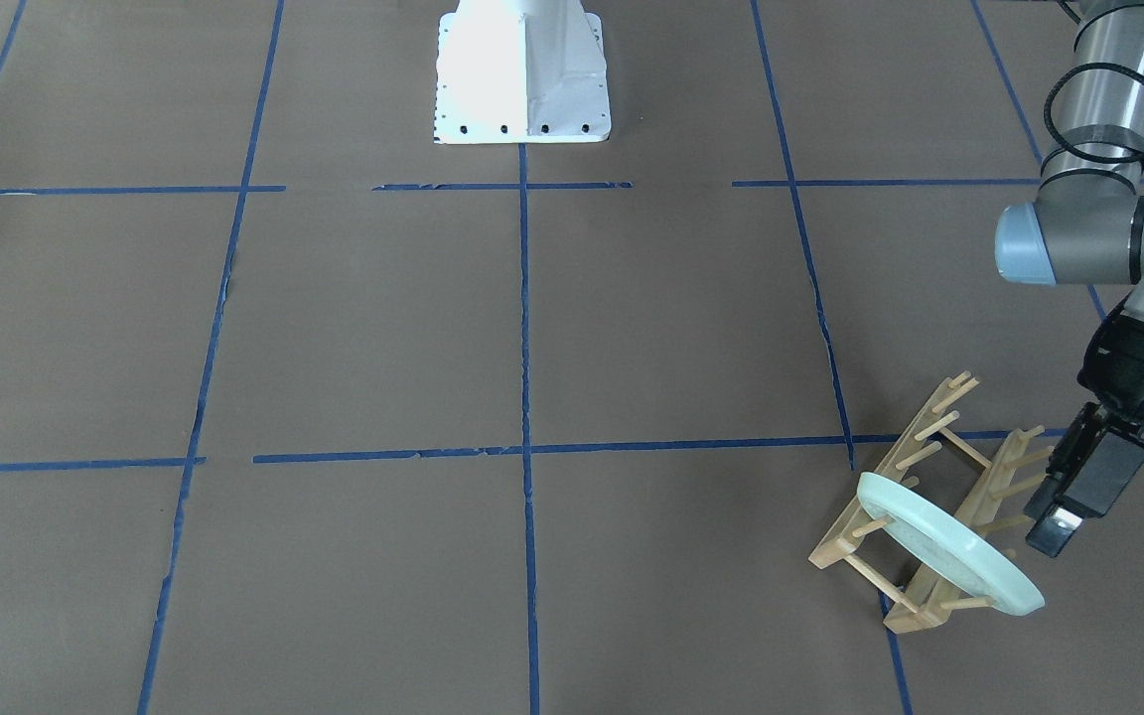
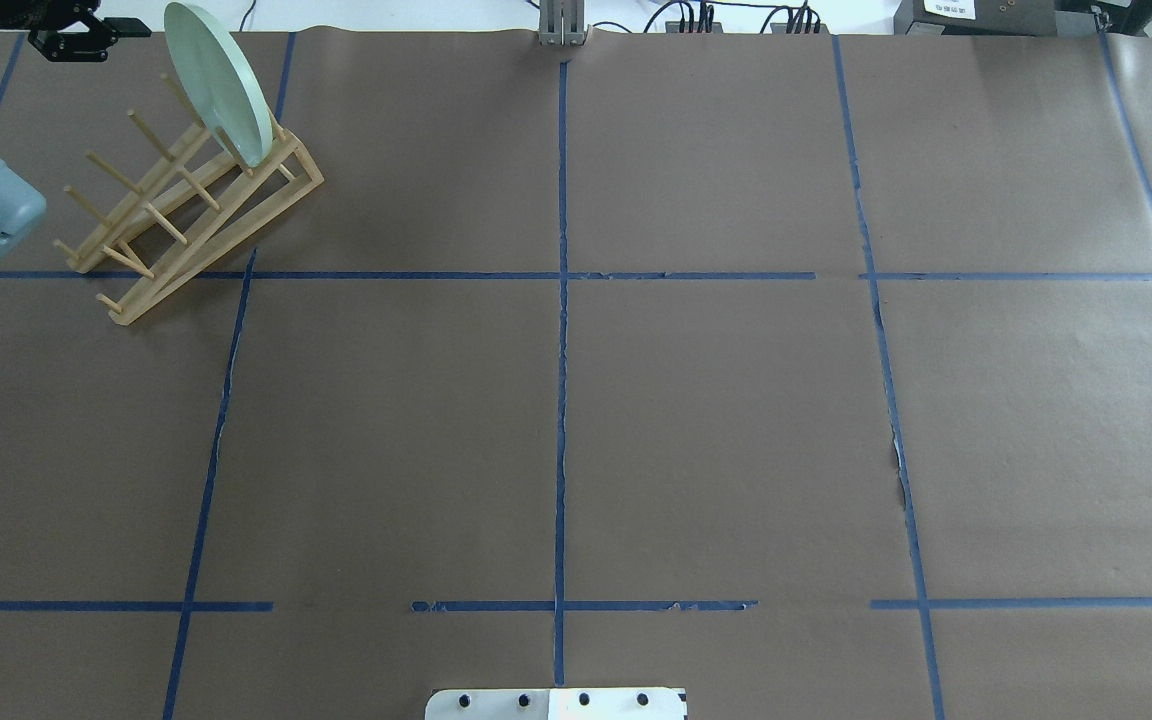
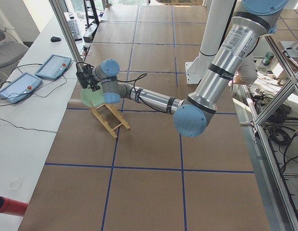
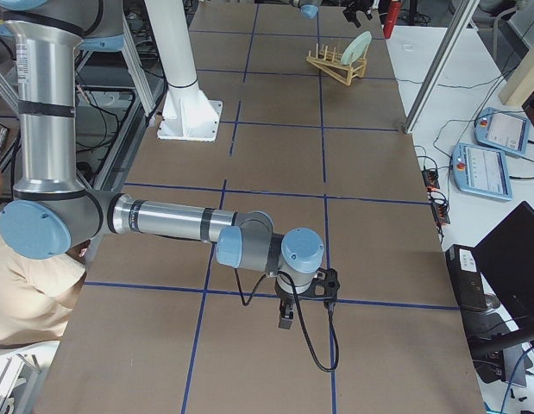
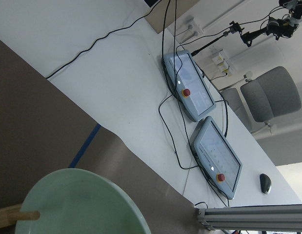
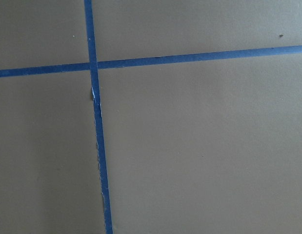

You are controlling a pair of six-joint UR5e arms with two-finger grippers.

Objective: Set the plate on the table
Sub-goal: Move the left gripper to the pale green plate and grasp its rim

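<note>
The pale mint-green plate [image 1: 939,551] stands on edge between pegs at the far end of a light wooden peg rack [image 1: 905,452], leaning a little. It also shows in the overhead view [image 2: 221,90] and at the bottom left of the left wrist view [image 5: 77,204]. The rack stands on the brown-paper table [image 1: 383,328] near its far left corner. My left gripper [image 1: 1054,536] hangs just beside the plate's rim, apart from it, open and empty [image 2: 71,48]. My right gripper [image 4: 285,322] hovers low over bare paper far from the rack; it is open.
The white robot base [image 1: 522,70] stands at the table's near edge. Two teach pendants [image 5: 190,85] with cables lie on the white bench beyond the table's far edge, close to the rack. An aluminium post [image 2: 561,25] stands at the far edge.
</note>
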